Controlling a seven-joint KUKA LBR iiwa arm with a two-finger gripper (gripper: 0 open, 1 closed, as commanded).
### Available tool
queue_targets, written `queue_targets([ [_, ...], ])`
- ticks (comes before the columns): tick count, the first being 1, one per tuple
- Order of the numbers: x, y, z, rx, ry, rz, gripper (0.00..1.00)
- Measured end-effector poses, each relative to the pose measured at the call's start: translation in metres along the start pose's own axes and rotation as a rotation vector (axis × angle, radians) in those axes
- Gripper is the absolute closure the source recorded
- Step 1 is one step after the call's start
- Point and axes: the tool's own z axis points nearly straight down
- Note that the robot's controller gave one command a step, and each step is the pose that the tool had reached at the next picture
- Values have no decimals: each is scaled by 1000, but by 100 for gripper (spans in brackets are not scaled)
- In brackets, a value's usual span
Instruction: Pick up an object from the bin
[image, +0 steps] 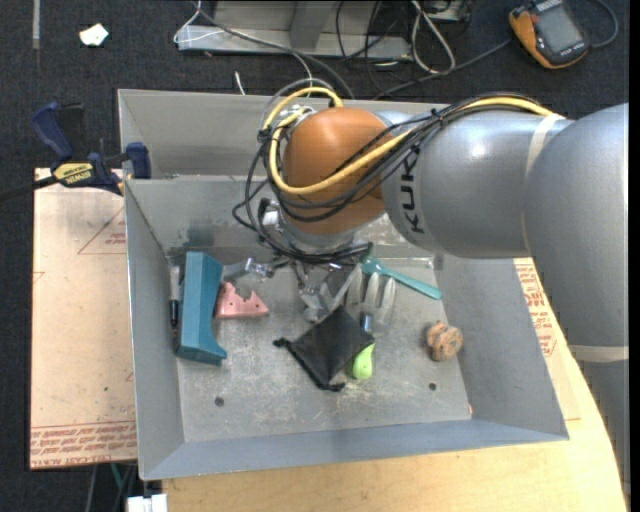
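My gripper (322, 298) hangs below the orange wrist cover over the middle of the bin. It is just above the upper edge of a black crumpled pouch (325, 350). A small lime-green piece (362, 363) lies against the pouch's right side. A teal stick (405, 278) lies slanted just right of the gripper, with a silvery ribbed piece (378, 292) under its near end. To the gripper's left, a pink wedge (241, 302) rests on the bin floor.
A long blue block (200, 305) lies along the left wall beside a thin dark pen-like stick (174, 300). A brown speckled ball (443, 340) sits at the right. The arm and its cables cover the bin's back right.
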Motion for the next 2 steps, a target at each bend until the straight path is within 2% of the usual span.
queue_targets([
  [1,45,14,-2,-5,3,26,0],
  [2,39,11,-5,-2,-2,-18,0],
])
